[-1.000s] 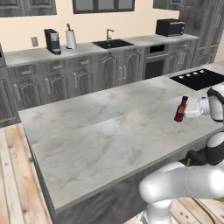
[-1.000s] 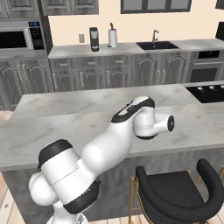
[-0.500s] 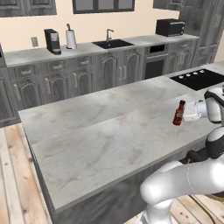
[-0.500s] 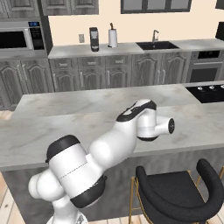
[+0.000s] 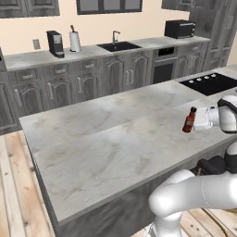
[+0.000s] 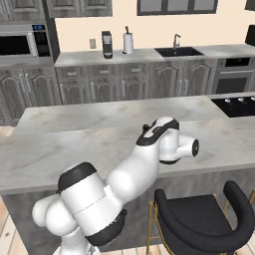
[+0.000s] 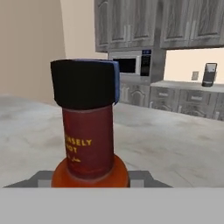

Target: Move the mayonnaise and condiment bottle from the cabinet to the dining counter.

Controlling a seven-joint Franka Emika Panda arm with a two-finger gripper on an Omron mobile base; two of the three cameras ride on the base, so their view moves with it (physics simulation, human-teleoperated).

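Note:
The condiment bottle (image 5: 188, 120), slim and dark red with a black cap, stands upright at the right end of the dining counter (image 5: 102, 143). My gripper (image 5: 194, 121) reaches in from the right and is shut on it. I cannot tell whether the base of the bottle touches the marble. In the hand view the condiment bottle (image 7: 87, 127) rises close in front, with its neck, cap and yellow lettering showing. The mayonnaise is out of view. Dark grey upper cabinet doors (image 6: 79, 7) hang shut on the back wall.
A black cooktop (image 5: 210, 83) lies in the counter just behind the gripper. A black stool (image 6: 199, 219) stands at the near side by the robot's base. Along the far wall are a sink (image 5: 115, 45), a coffee machine (image 5: 55, 44), a paper towel roll (image 5: 74, 40) and a microwave (image 6: 22, 44).
The gripper has brought the bottle slightly down and to the left, nearer the counter top. The arm's elbow has shifted a little.

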